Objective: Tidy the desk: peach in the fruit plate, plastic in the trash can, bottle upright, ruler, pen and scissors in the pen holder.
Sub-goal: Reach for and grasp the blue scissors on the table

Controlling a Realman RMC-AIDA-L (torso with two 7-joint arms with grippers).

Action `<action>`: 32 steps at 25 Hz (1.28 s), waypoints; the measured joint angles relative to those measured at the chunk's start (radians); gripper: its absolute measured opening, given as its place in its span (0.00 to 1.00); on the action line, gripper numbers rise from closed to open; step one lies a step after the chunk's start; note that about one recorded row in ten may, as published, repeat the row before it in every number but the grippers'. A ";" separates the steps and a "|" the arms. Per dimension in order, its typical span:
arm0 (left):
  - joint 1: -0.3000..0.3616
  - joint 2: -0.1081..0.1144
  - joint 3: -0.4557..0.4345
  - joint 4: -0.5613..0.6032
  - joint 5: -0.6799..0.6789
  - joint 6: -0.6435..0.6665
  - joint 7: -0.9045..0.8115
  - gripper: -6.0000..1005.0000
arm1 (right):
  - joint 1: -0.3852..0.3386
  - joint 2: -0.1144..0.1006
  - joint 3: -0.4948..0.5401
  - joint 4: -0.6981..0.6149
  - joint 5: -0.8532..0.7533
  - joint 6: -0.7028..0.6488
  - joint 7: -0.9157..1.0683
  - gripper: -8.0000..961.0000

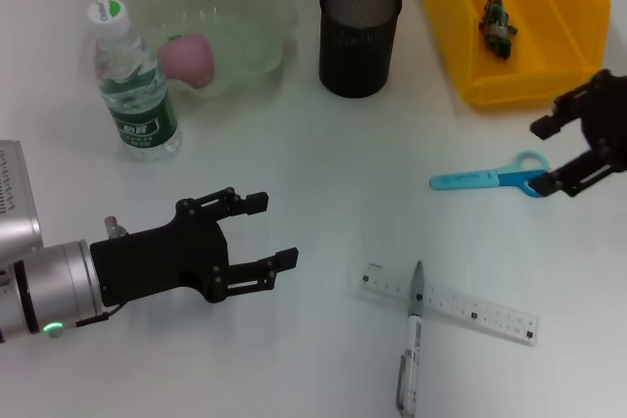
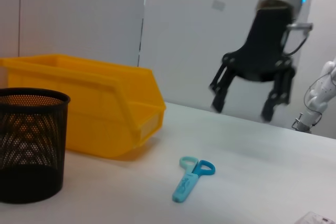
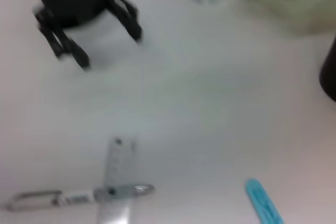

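Hovering at the desk's right edge, right gripper (image 1: 566,156) spread wide, just above the handle end of the scissors (image 1: 488,178), nothing pinched. Left gripper (image 1: 263,232) just left of the middle, also spread, empty, over bare desk (image 1: 323,163); open room between the two. Ruler (image 1: 448,302) flat near the front edge, pen (image 1: 412,338) laid across it. Peach (image 1: 188,57) sat in the fruit plate (image 1: 265,17). Bottle (image 1: 132,80) upright beside the plate. Pen holder (image 1: 360,36) looked empty. Crumpled plastic (image 1: 497,24) inside the yellow bin (image 1: 549,66).
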 joint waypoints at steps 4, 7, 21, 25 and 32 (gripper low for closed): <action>0.001 0.000 0.000 0.000 -0.001 -0.001 0.000 0.80 | 0.062 0.011 -0.103 0.081 -0.058 0.111 -0.003 0.81; 0.006 0.002 0.006 0.004 -0.002 -0.001 0.000 0.80 | 0.075 0.024 -0.190 0.108 -0.068 0.195 -0.004 0.81; 0.009 0.003 -0.002 0.008 -0.003 -0.005 0.000 0.80 | 0.086 0.081 -0.375 0.185 -0.105 0.419 -0.038 0.81; 0.008 0.003 -0.003 0.007 -0.005 -0.007 0.000 0.80 | 0.087 0.088 -0.377 0.195 -0.114 0.437 -0.053 0.77; 0.009 0.002 -0.013 0.004 -0.005 -0.009 0.000 0.80 | 0.085 0.089 -0.377 0.218 -0.115 0.461 -0.068 0.60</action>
